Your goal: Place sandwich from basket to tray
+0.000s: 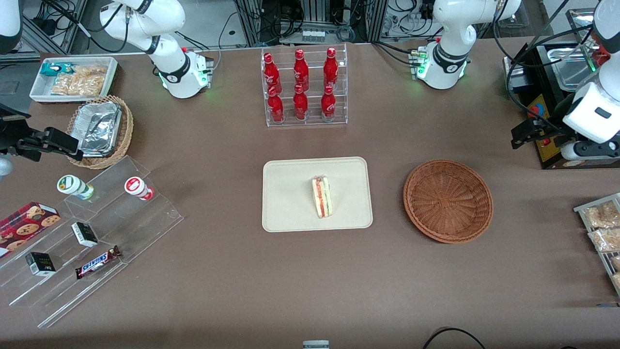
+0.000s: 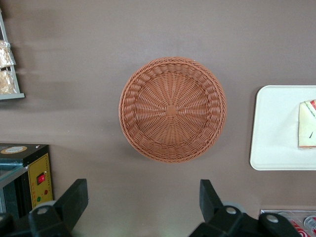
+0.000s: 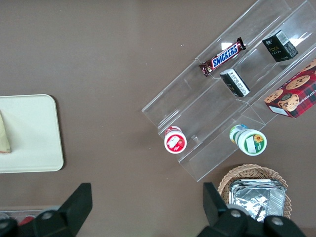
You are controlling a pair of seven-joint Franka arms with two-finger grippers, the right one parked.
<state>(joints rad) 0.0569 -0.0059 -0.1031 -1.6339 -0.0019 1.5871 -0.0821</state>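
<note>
The sandwich [image 1: 321,197] lies on the beige tray [image 1: 290,194] in the middle of the table, its red, yellow and green cut edge facing up. One corner of the sandwich [image 2: 307,124] and one end of the tray [image 2: 274,128] also show in the left wrist view. The reddish-brown woven basket [image 1: 448,200] beside the tray, toward the working arm's end, holds nothing; its inside [image 2: 172,109] is bare weave. My gripper [image 1: 519,135] hangs open and empty above the table, a little farther from the front camera than the basket. Both its fingers [image 2: 74,197] stand well apart.
A clear rack of red bottles [image 1: 304,87] stands farther back than the tray. A black machine [image 1: 550,121] and a rack of bagged snacks [image 1: 603,228] sit at the working arm's end. A stepped acrylic shelf [image 1: 92,242], a tan basket of foil containers [image 1: 99,128] and a white snack bin [image 1: 72,77] occupy the parked arm's end.
</note>
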